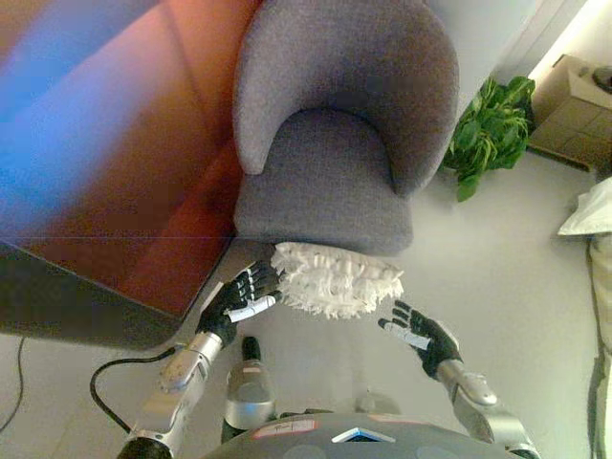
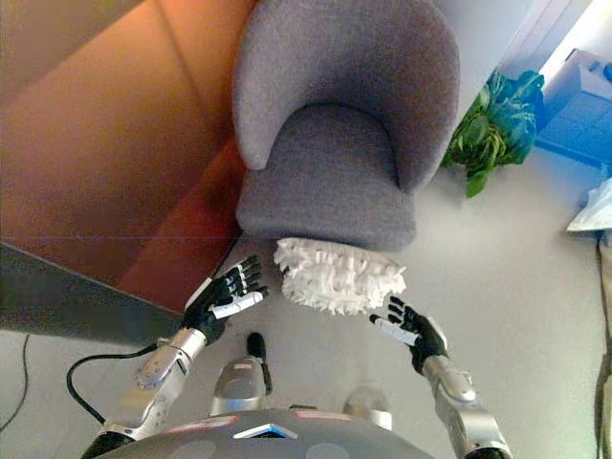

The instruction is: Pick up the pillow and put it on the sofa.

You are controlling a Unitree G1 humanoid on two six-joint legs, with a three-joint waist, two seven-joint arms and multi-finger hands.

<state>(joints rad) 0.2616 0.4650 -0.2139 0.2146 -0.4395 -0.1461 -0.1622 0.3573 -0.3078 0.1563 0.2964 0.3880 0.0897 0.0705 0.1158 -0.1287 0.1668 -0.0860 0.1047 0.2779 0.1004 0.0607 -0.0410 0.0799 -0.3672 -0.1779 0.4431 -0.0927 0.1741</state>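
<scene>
No text, label, number or sign can be read anywhere in either view. The tan cardboard box [image 1: 572, 113] at the far right shows plain faces with no legible print, and the grey upholstered tub armchair [image 1: 344, 124] at the far centre, the white shaggy pillow [image 1: 335, 278] on the floor just near it, and the reddish-brown panel [image 1: 115, 153] at the left bear no markings that can be made out.
</scene>
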